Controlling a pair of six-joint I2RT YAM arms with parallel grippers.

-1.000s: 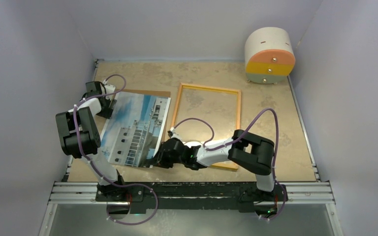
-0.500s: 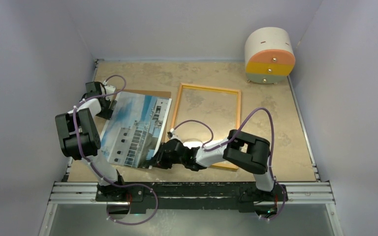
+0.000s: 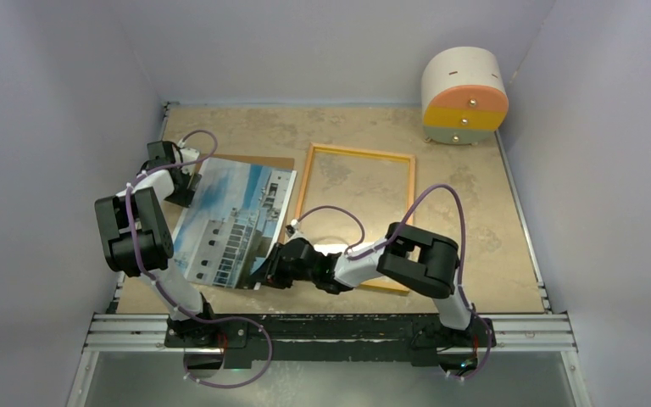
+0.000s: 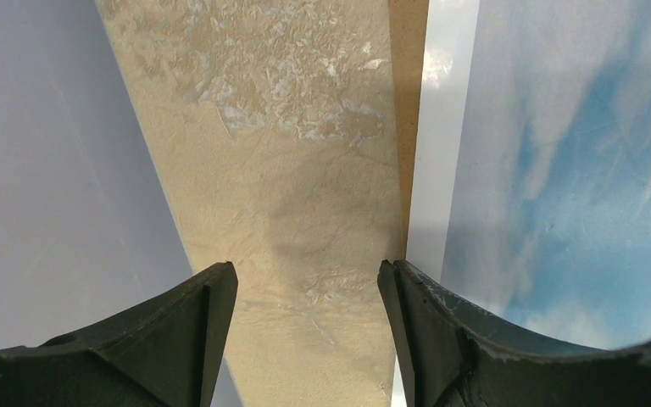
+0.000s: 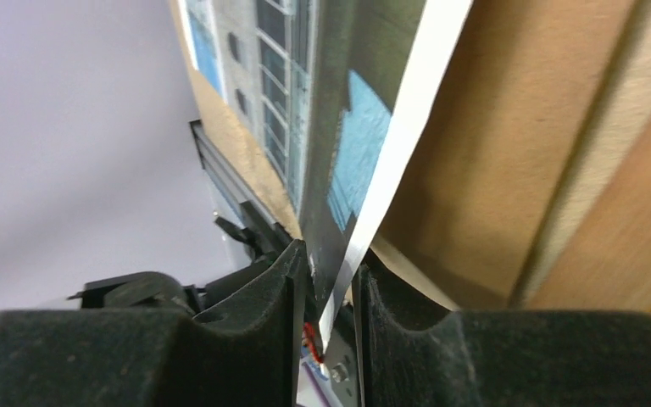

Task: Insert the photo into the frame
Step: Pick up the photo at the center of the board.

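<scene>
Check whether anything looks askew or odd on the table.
Yes. The photo lies tilted on a brown board, not square with the frame beside it, and its near corner curls up between the fingers of the right end effector.

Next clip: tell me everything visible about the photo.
The photo is a large glossy print with a white border: white building, blue sky. It lies left of the frame, over a brown board, not yet inside. The right pincer grips its raised near corner; the open left pincer hangs just beside its left edge.
</scene>
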